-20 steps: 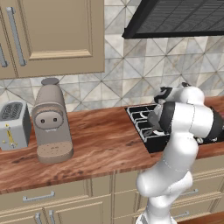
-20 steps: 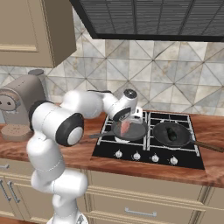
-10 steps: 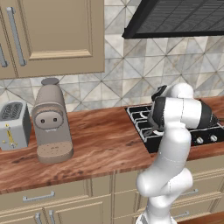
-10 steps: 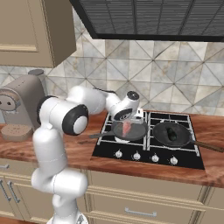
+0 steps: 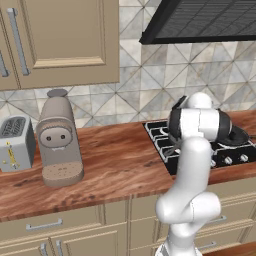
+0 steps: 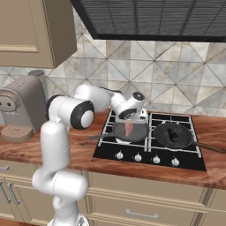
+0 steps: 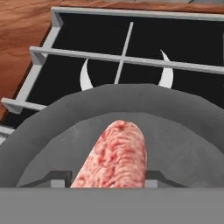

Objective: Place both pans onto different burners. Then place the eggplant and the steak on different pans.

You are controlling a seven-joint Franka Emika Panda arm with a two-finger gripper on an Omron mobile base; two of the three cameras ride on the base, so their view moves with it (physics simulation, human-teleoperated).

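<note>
both pans sat on separate burners: the grey pan at frame centre, the dark pan to its right with the eggplant in it. the steak hung over the grey pan, between the gripper fingers, jaws part-closed on it. release looked like the last step left. the arm reached from lower left, hand pointing down over the pan.

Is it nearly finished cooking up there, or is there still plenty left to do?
Nearly finished. Both pans sit on separate burners, and the eggplant lies in the dark pan. The steak is right now between the gripper fingers over the grey pan. What seems left is letting go and pulling the arm away.
</note>
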